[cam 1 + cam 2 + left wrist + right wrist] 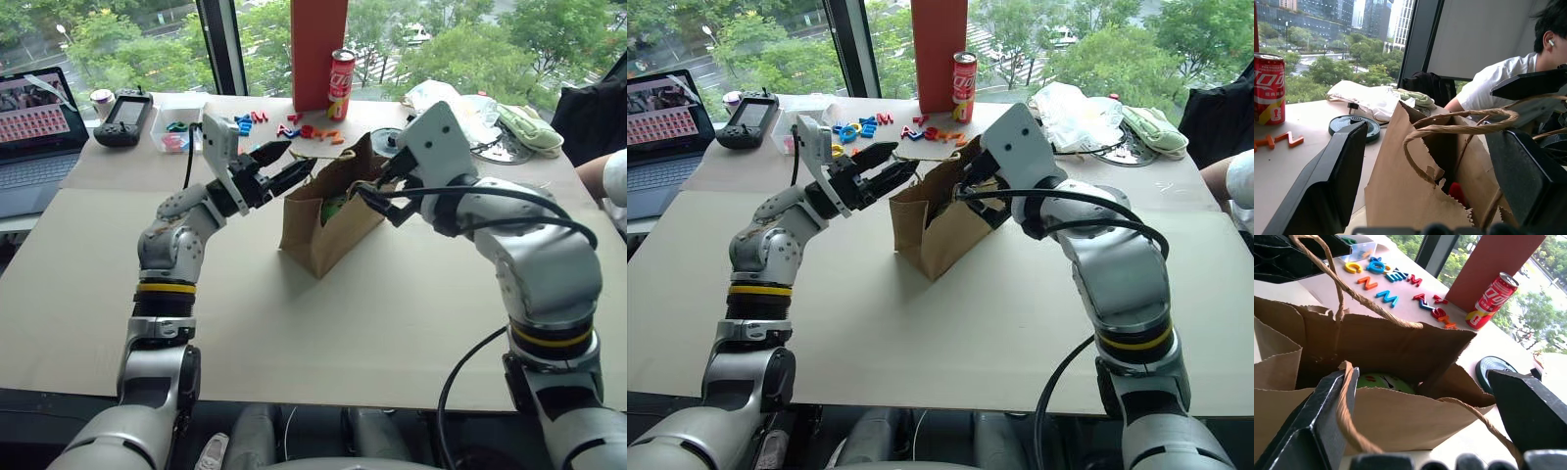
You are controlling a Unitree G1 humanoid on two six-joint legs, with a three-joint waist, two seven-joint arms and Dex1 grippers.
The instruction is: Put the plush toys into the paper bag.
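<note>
Both toys look bagged already: the green plush toy and a bit of the red chili toy sit down inside the paper bag, right between your hands. Your left gripper is spread open just beside the rim, holding nothing. Your right gripper, the nearer one, is open too, over the bag's mouth with twine across one finger. Most of the chili is hidden.

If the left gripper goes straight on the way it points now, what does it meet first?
Most likely the paper bag: the open left gripper points at the bag's upper rim and twine handle, just ahead of its fingertips. Depth is uncertain.
</note>
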